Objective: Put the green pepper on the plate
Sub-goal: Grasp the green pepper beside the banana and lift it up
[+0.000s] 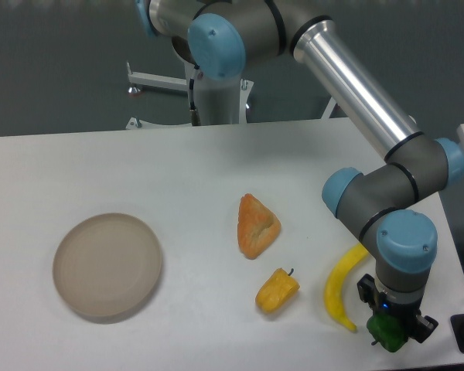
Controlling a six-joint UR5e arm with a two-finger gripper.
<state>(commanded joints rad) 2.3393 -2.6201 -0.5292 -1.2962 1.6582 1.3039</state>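
Note:
The green pepper point(385, 333) is small and glossy, at the table's front right corner, between the fingers of my gripper point(389, 334). The gripper points down over it and its jaws stand closed against the pepper's sides. Only part of the pepper shows below the gripper body. I cannot tell whether the pepper rests on the table or is just off it. The plate point(107, 265) is round, beige-grey and bare, far to the left on the table.
A yellow banana point(340, 287) lies just left of the gripper. A yellow-orange pepper point(277, 290) and an orange wedge-shaped piece point(257, 225) lie mid-table between gripper and plate. The table's right edge and front edge are close to the gripper.

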